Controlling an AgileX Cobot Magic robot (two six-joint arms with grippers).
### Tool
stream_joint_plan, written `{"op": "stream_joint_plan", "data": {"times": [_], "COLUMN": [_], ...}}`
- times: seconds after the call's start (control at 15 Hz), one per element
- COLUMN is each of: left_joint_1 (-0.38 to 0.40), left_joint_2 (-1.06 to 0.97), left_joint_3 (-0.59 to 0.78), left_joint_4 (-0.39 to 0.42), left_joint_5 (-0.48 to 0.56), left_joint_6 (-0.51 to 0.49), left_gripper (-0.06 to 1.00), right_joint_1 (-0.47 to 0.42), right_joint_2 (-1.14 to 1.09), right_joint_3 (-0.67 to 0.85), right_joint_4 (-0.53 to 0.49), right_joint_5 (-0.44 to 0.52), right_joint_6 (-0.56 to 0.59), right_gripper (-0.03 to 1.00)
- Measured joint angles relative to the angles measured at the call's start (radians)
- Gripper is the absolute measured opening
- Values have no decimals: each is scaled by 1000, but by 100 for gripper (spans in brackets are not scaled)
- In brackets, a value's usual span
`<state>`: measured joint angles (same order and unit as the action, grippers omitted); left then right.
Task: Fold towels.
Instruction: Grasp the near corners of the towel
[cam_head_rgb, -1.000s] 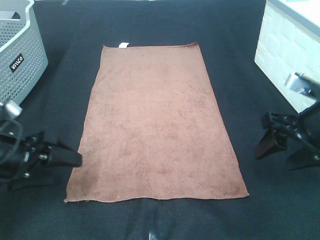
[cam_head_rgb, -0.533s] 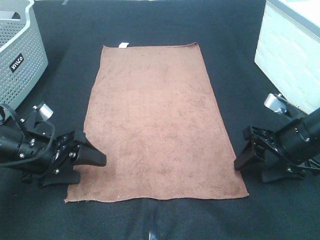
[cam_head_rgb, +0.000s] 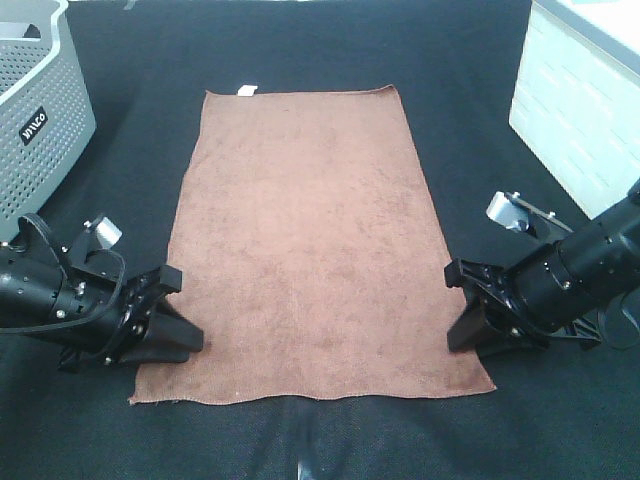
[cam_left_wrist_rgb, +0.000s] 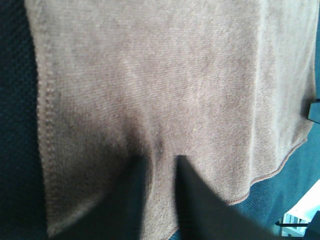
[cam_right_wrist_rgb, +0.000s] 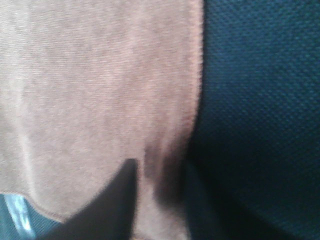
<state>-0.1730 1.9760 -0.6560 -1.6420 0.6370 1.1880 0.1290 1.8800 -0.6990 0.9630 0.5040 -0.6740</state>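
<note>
The brown towel (cam_head_rgb: 310, 240) lies flat and spread out on the black table, with its white tag (cam_head_rgb: 246, 91) at the far short edge. My left gripper (cam_head_rgb: 180, 312) is open and low at the towel's left long edge, near the near-left corner. In the left wrist view its fingers (cam_left_wrist_rgb: 132, 200) straddle towel cloth (cam_left_wrist_rgb: 150, 75). My right gripper (cam_head_rgb: 456, 305) is open at the right long edge, near the near-right corner. In the right wrist view the towel's (cam_right_wrist_rgb: 90, 75) edge runs between the fingers (cam_right_wrist_rgb: 117, 200). Neither gripper holds cloth.
A grey perforated basket (cam_head_rgb: 40, 100) stands at the far left. A white bin (cam_head_rgb: 580, 110) stands at the far right. Black table cloth (cam_head_rgb: 300, 40) surrounds the towel on all sides.
Both arms have moved inward from the table's sides to the towel's long edges near the near corners and dropped lower. The towel has not moved.
</note>
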Motion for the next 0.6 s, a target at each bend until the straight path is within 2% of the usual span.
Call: {"op": "stream_joint_plan", "data": {"times": [0.07,0.13,0.27,0.33,0.47,0.6], "left_joint_1": [0,0,0,0,0,0], "left_joint_2": [0,0,0,-6,-57,-131], "left_joint_3": [0,0,0,0,0,1], "left_joint_4": [4,13,28,63,182,336], "left_joint_5": [-1,-1,0,0,-20,-31], "left_joint_6": [0,0,-7,-27,-111,-227], "left_gripper": [3,0,0,0,0,0], "right_joint_1": [0,0,1,1,1,1], "right_joint_2": [2,4,3,-2,-39,-106], "right_joint_3": [0,0,0,1,10,20], "right_joint_4": [-3,-4,-4,-9,-33,-75], "right_joint_5": [-7,-5,-3,2,30,68], "right_joint_6": [4,7,12,26,61,117], "right_gripper": [8,0,0,0,0,0]}}
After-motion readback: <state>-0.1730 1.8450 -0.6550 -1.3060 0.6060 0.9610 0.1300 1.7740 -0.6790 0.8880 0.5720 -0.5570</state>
